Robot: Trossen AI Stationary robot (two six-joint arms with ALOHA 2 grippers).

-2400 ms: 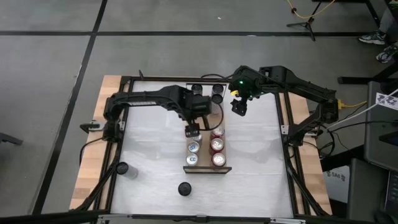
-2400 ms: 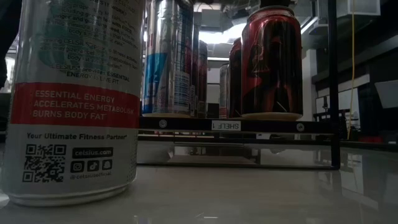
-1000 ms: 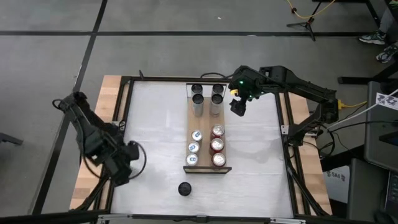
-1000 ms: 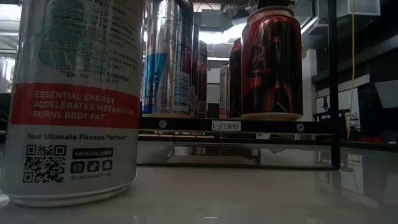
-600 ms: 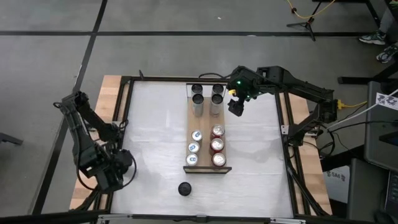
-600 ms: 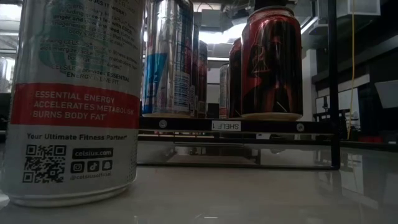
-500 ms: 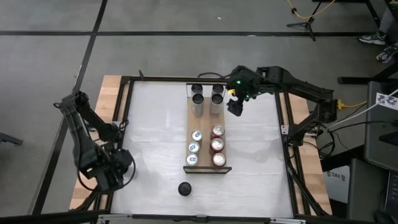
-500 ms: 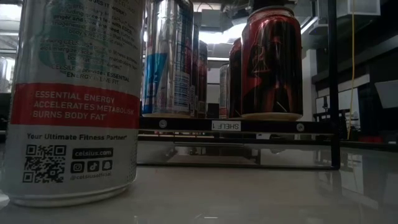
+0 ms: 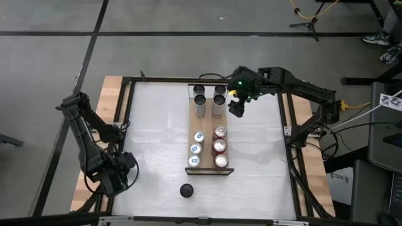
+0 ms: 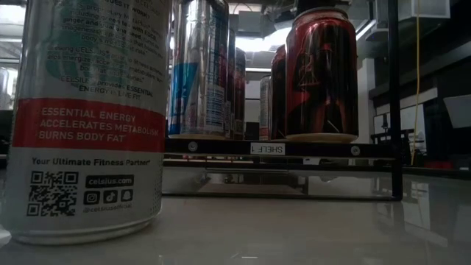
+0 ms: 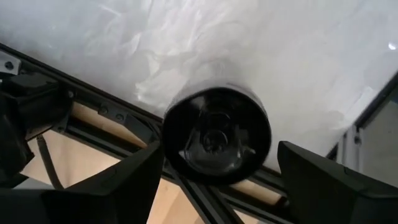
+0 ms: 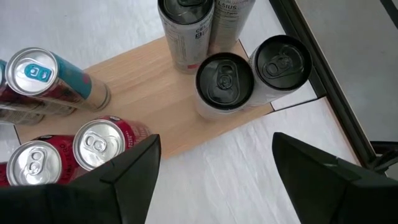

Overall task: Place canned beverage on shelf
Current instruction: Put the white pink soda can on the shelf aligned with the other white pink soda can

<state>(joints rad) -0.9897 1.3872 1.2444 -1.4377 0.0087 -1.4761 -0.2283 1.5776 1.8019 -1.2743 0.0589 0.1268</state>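
The shelf [image 9: 207,122], a light-brown plank with a dark lip [image 9: 209,170] at its near end, lies mid-table. It carries several dark-topped cans [image 9: 208,99] at its far end, blue-silver cans [image 9: 196,148] and red cans [image 9: 219,146]. My left gripper [image 9: 115,179] is open at the table's near left corner, over a black-topped can [image 11: 217,134]. Its fingers stand on either side of the can without touching it. My right gripper [image 9: 233,108] is open and empty, just right of the shelf's far end [image 12: 186,93].
A loose black-topped can [image 9: 186,189] stands on the table near the front edge; it fills the left of the low view [image 10: 88,118]. A dark metal frame [image 9: 287,135] borders the white table top. Pale wooden strips [image 9: 88,163] run along the table's sides.
My left gripper has swung toward the table's near left corner and settled over the can there, fingers open. My right gripper has hardly moved, staying just right of the shelf's far end. The cans on the shelf have not moved.
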